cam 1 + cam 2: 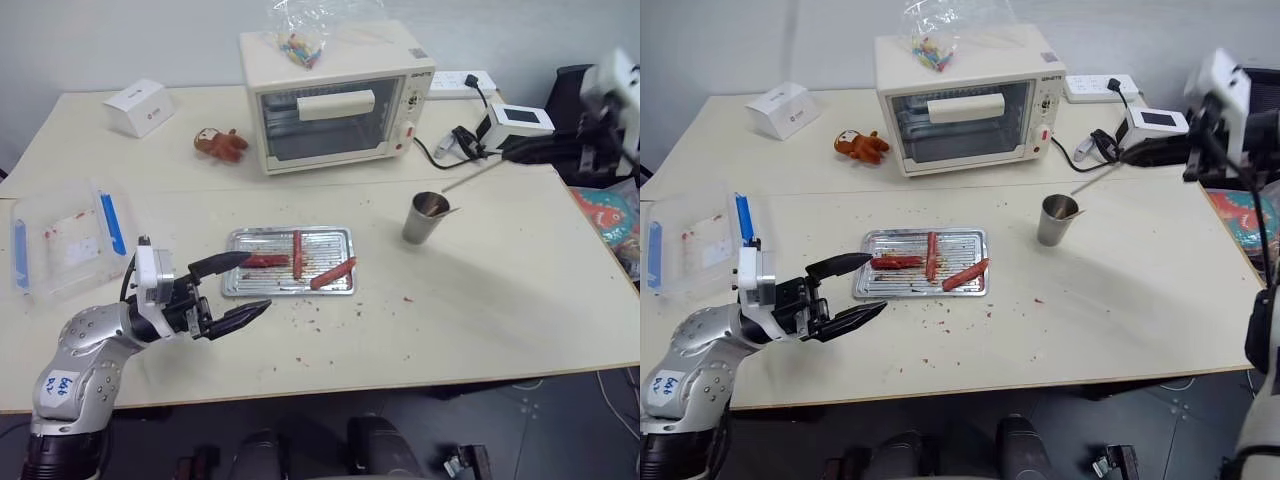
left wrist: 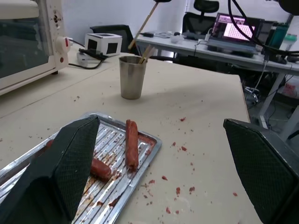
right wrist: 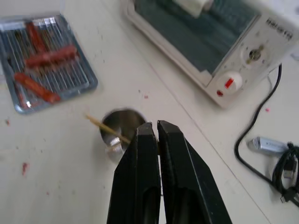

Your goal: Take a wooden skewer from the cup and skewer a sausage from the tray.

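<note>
On the pale beige table (image 1: 480, 320), a shallow rectangular tray of shiny silver metal (image 1: 240, 282) sits near the middle, its ridged bottom smeared with reddish grease. Three sausages lie in it: the lighter, orange-tinged red-brown sausage (image 1: 333, 273) rests slanted at the tray's right end, apart from the two darker red sausages (image 1: 283, 258), which lie close to each other to its left. Right of the tray and a little farther away stands a small plain cup of dull silver-grey metal (image 1: 429, 218). The right claw (image 3: 155, 140) hovers above this cup with its two black fingers pressed together on a thin pale tan wooden skewer (image 1: 472, 177), which slants down from the claw toward the cup's rim; another stick (image 3: 106, 127) lies across the cup's mouth. The left claw (image 1: 258, 283) hangs just left of the tray, its fingers spread wide apart and holding nothing. A cream toaster oven (image 1: 335, 95) stands at the far side.
</note>
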Controlling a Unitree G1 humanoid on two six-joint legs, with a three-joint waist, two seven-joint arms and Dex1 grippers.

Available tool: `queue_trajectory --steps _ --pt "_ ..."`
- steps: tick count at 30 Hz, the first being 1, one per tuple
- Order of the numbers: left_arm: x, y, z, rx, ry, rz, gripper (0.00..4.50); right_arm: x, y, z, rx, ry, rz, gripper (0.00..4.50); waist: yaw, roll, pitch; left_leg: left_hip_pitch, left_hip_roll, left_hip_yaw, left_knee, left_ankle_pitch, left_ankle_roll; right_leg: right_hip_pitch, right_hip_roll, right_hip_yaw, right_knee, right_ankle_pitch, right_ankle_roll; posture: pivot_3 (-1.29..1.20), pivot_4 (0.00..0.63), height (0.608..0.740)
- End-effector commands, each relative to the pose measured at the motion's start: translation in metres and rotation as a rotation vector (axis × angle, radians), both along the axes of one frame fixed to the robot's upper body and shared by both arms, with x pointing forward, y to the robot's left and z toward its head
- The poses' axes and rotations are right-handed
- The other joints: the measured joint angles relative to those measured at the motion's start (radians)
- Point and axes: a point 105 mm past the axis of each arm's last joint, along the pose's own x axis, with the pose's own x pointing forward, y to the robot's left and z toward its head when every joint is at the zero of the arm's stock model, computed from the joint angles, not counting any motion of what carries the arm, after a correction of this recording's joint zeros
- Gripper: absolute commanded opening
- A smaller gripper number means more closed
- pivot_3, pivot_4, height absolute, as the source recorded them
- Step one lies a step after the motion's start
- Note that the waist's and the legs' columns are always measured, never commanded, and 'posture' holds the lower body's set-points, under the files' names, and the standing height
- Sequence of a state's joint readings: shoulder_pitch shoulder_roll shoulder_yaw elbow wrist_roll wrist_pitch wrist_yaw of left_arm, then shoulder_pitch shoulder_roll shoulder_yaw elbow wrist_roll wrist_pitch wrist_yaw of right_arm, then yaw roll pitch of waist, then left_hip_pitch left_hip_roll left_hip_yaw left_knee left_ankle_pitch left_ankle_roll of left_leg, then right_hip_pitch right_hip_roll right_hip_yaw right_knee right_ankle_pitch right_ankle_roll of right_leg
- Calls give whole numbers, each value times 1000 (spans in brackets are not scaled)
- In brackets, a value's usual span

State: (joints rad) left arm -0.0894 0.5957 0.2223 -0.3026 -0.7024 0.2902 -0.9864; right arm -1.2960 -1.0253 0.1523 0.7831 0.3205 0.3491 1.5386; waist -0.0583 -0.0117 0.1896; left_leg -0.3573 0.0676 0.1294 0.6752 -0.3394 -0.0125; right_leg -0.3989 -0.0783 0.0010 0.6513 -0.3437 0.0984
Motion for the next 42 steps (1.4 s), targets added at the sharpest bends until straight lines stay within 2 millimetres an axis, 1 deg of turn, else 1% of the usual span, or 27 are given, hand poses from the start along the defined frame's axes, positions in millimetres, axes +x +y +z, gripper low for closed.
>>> queue_trajectory --steps 1,5,8,10,12,16,22,25,29,37,38,42 --pt "-5 -8 7 -30 -13 -62 4500 -28 28 18 134 74 207 67 1 0 0 0 0 0 0 0 0 0 0 0 0 0 0 0 150 740" --pt "-2 -21 16 -86 -3 -149 4500 -50 75 -1 263 206 450 67 6 0 0 -2 0 -2 1 0 0 0 -1 -1 0 0 0 0 150 740" --pt "4 -33 25 -118 -25 -193 4500 -58 103 -20 328 264 543 67 10 0 0 -7 0 -5 6 0 1 -2 -1 -4 2 0 1 0 150 740" --pt "9 -42 32 -147 -44 -215 4500 -63 120 -32 368 303 593 67 17 0 0 -14 -1 -6 8 0 1 -8 -1 -6 5 1 1 0 150 740" --pt "11 -49 38 -176 -53 -240 4500 -69 135 -39 405 329 635 67 25 0 0 -18 -1 -6 9 1 2 -13 -1 -10 9 1 1 0 150 740" --pt "6 -60 40 -195 -56 -283 4500 -71 153 -42 495 338 669 67 28 0 0 -19 -2 -6 9 1 2 -13 -1 -14 9 1 2 0 150 740" --pt "3 -65 46 -243 -69 -286 4500 -71 163 -50 530 355 667 67 28 0 0 -19 -3 -7 10 1 3 -13 -1 -14 8 1 2 0 150 740" --pt "2 -65 49 -257 -77 -277 3893 -67 163 -52 546 348 648 0 28 0 0 -19 -3 -7 10 1 3 -13 -1 -14 8 1 2 0 150 740" --pt "2 -64 50 -265 -78 -259 2682 -61 160 -53 562 334 613 0 28 0 0 -19 -3 -7 10 1 3 -13 -1 -14 8 1 2 0 150 740" --pt "6 -61 54 -293 -91 -214 169 -61 157 -60 553 338 592 0 29 0 0 -19 -3 -7 10 1 3 -13 0 -14 8 1 2 0 150 740" --pt "7 -61 55 -299 -93 -209 29 -61 157 -61 551 339 590 0 29 0 0 -19 -3 -7 10 1 3 -13 0 -14 8 1 2 0 150 740" --pt "9 -60 57 -309 -96 -197 29 -61 155 -63 548 340 585 0 28 0 0 -19 -3 -7 10 1 3 -13 0 -14 8 1 2 0 150 740"
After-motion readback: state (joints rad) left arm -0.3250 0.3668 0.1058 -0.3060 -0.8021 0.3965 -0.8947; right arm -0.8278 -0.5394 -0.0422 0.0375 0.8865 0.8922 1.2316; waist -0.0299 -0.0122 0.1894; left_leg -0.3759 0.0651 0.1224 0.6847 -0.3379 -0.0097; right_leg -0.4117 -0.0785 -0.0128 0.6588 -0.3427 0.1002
